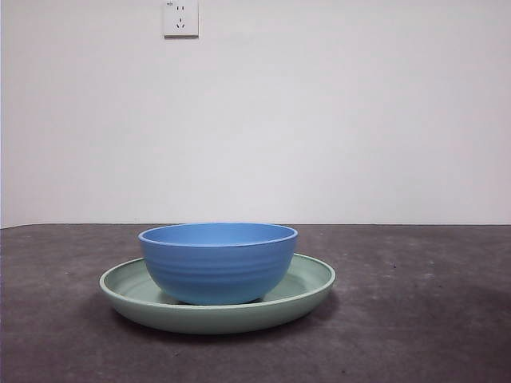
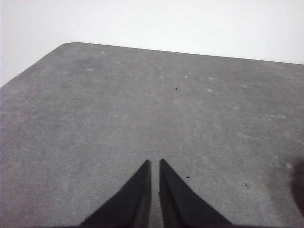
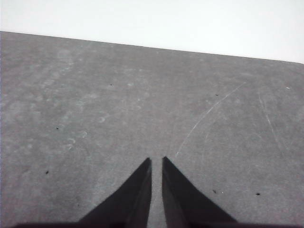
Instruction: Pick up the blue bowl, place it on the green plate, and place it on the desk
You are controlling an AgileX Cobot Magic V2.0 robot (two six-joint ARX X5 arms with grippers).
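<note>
The blue bowl [image 1: 218, 262] stands upright inside the green plate [image 1: 311, 283], which rests on the dark desk [image 1: 415, 319] in the front view, a little left of centre. No arm shows in the front view. My left gripper [image 2: 155, 162] is shut and empty over bare desk [image 2: 118, 118]. My right gripper [image 3: 156, 160] is shut and empty over bare desk [image 3: 118, 109]. Neither wrist view shows the bowl or the plate.
A white wall with a power socket [image 1: 180, 17] stands behind the desk. The desk's rounded far corner [image 2: 66, 46] shows in the left wrist view. A pale scratch [image 3: 209, 114] marks the desk in the right wrist view.
</note>
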